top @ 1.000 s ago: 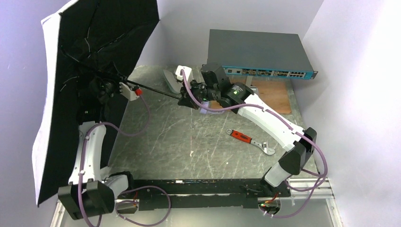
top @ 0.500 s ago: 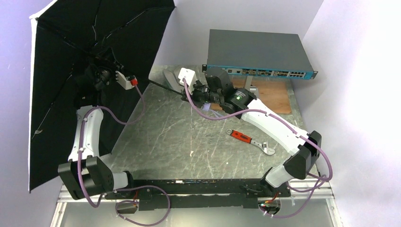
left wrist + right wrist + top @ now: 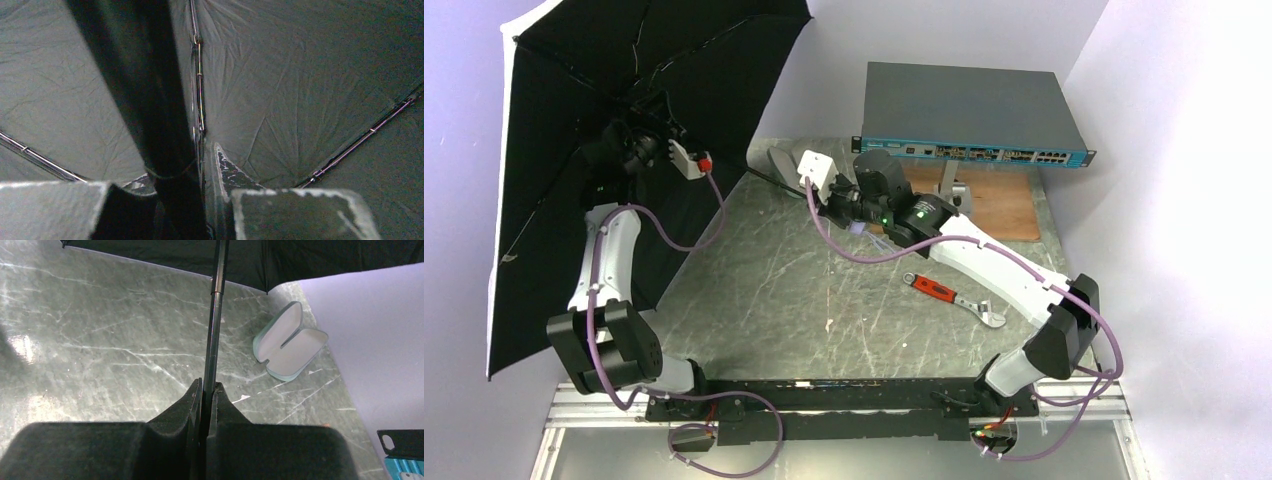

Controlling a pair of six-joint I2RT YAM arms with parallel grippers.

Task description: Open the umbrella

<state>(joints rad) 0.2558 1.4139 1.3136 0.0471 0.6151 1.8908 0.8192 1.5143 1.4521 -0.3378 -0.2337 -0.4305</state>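
Top, left-wrist and right-wrist views. The umbrella (image 3: pixel 624 80) stood open at the far left corner of the marble-patterned table (image 3: pixel 824 290). Its black-lined canopy (image 3: pixel 300 85) was spread and tilted on its side, partly beyond the table's left edge, with the pale outer fabric showing only as a thin rim. The thin black shaft (image 3: pixel 215 315) ran from the canopy towards the table's middle. There the right gripper (image 3: pixel 206 390) was clenched on it, both pads pressed against the rod. The left gripper (image 3: pixel 170 200) reached inside the canopy, close to the hub where the ribs meet. Its fingers (image 3: pixel 50 210) straddled the dark central column, but in this dim view it could not be told whether they actually gripped it. An open mint-green clamshell case (image 3: pixel 289 342) lay near the back wall. A red-handled wrench (image 3: pixel 954 297) lay right of centre. A grey network switch (image 3: pixel 969 110) stood at the rear right.
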